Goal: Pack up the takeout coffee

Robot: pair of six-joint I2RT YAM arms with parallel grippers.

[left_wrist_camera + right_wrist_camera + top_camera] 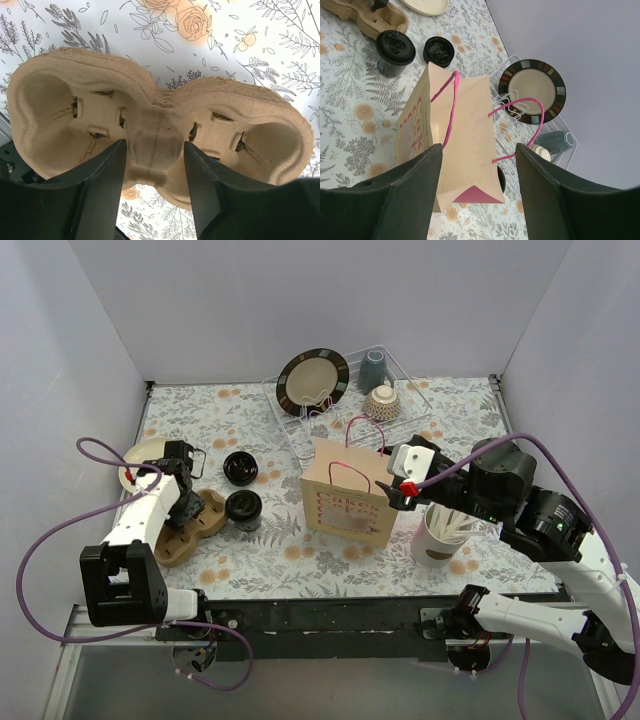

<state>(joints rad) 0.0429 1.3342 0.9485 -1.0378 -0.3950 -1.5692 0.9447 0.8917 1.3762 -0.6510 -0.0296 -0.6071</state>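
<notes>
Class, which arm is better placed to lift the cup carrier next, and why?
Left. The left pincer flanks the carrier's middle ridge. The right pincer hangs above the bag, away from the carrier.

White tabletop (330, 565) printed with grey ferns and orange roses. Cream paper bag (345, 502) with pink handles and lettering. Left of the bag, black cups (243, 508) and tan pulp carrier (212, 512).

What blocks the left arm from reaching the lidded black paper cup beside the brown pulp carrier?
Likely nothing: the lidded black paper cup stands just past the low brown pulp carrier under the left gripper.
</notes>
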